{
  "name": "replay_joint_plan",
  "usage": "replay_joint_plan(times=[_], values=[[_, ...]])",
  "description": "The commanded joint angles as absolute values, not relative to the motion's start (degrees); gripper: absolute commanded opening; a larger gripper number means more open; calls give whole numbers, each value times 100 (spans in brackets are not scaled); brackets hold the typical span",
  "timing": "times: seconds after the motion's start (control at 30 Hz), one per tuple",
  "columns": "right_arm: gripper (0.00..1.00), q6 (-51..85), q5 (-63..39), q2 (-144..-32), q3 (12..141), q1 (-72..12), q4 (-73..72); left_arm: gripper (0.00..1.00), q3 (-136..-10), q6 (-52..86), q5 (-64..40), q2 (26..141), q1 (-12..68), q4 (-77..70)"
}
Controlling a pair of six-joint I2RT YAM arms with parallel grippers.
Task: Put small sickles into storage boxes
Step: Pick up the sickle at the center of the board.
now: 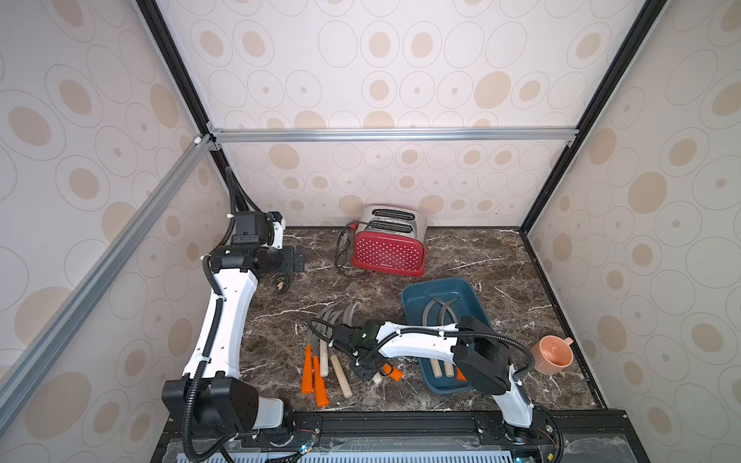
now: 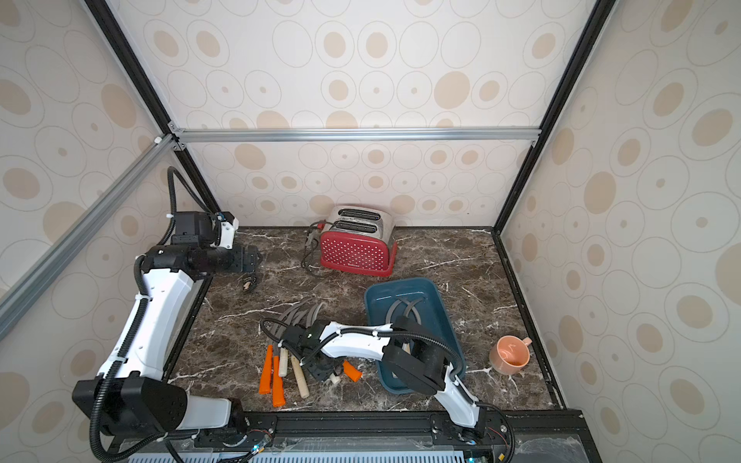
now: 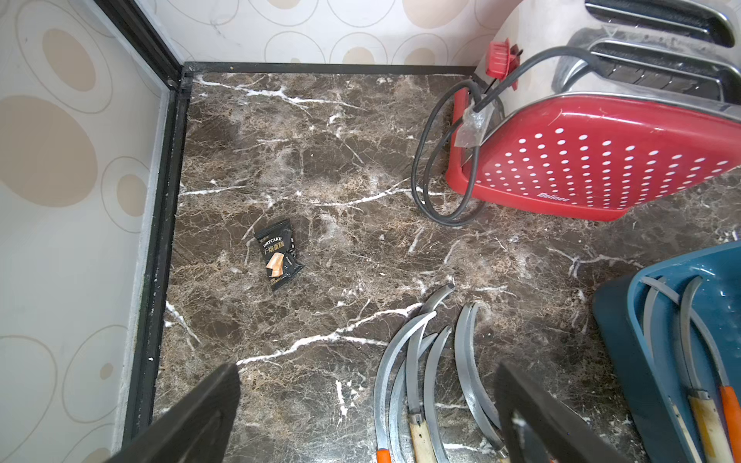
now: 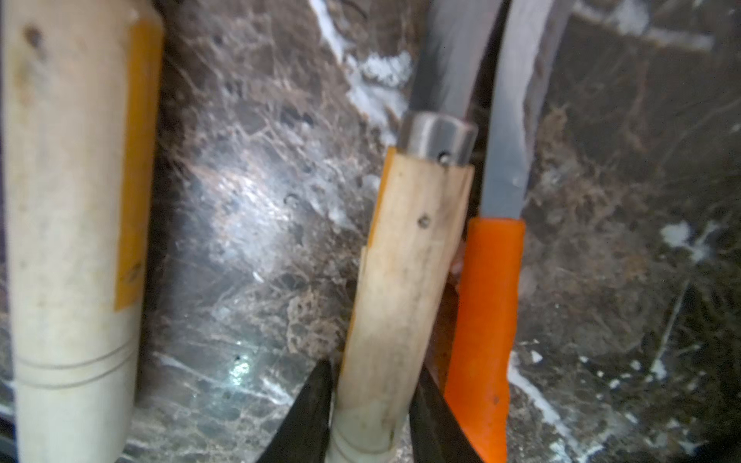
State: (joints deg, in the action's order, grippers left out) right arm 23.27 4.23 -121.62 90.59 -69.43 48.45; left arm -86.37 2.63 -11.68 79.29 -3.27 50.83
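The marble tabletop [image 1: 461, 256] carries a teal tray [image 1: 441, 290] at four o'clock holding three sickles [image 1: 441, 312]. About six lie in a pile [image 1: 328, 340] at six o'clock, so roughly a third looks done. At ten o'clock the left gripper [image 3: 367, 373] hangs wide open. The right gripper [image 4: 371, 373] pinches a wooden-handled sickle [image 4: 409, 248] that lies in that pile.

Marble tabletop [image 1: 481, 260] bears sickles [image 1: 307, 371], tray [image 1: 435, 282], toaster [image 1: 388, 252], cup [image 1: 552, 354] — and a packet [image 1: 282, 283].

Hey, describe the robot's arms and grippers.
The left arm and right arm have white shells, black joints, and black ribbed cable hoses held by white ties. The right wrist shows a green light. Gripper fingers are flat and black.
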Motion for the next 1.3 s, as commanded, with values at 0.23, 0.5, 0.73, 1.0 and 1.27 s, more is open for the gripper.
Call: replay_joint_plan(times=[0.23, 0.5, 0.73, 1.0, 1.27], values=[[24, 2347, 452, -12253, 9033, -7013, 4904, 99, -8699, 167, -1213, 7761, -368, 5212], [12, 2342, 595, -12015, 8992, -7013, 4823, 99, -8771, 143, -1173, 7752, -369, 5221], [6, 2294, 899, -11697, 8915, -7021, 4907, 99, -8745, 121, -1123, 7717, -367, 5221], [5, 2259, 897, -11516, 8947, -7021, 4948, 99, -8796, 113, -1122, 7726, -368, 5232], [5, 2239, 1071, -11267, 8923, -6955, 5076, 99, -8846, 58, -1099, 7752, -367, 5238]])
